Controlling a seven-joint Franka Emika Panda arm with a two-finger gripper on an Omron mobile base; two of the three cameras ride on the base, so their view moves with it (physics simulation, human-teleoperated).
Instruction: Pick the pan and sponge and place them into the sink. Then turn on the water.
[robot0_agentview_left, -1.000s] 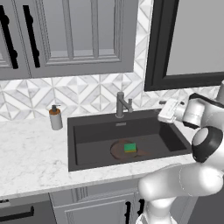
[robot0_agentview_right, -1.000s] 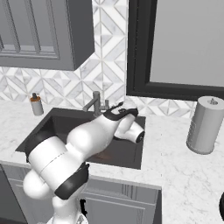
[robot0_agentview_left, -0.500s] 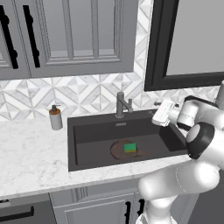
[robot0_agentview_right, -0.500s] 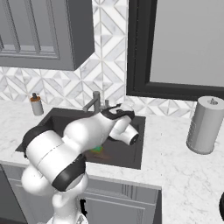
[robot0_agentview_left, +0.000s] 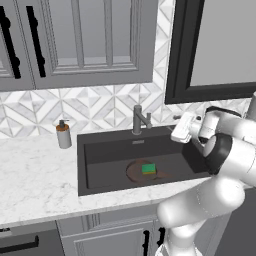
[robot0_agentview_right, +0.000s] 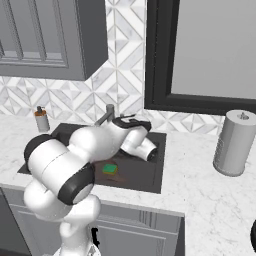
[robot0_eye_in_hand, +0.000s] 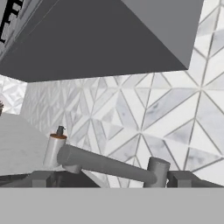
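Note:
The black sink (robot0_agentview_left: 100, 155) holds the dark-brown pan (robot0_agentview_left: 134, 173) on its floor, handle pointing right. On top of the pan lies the green sponge (robot0_agentview_left: 148, 168), also seen beside my arm (robot0_agentview_right: 110, 169). The grey faucet (robot0_agentview_left: 138, 120) stands at the sink's back edge, and no water runs from it. My gripper (robot0_agentview_left: 176, 131) hovers open and empty above the sink's right rear, to the right of the faucet and pointing at it. In the hand view the faucet's spout (robot0_eye_in_hand: 105, 165) lies across, just beyond my wide-spread fingertips (robot0_eye_in_hand: 41, 178).
A soap dispenser (robot0_agentview_left: 63, 135) stands on the marble counter left of the sink. A paper towel roll (robot0_agentview_right: 234, 142) stands on the counter to the right. Grey wall cabinets hang above, and a black-framed window sits behind the sink's right side.
The hand has moved a little to the left, closer to the faucet, with the jaws still wide. Pan and sponge have not moved.

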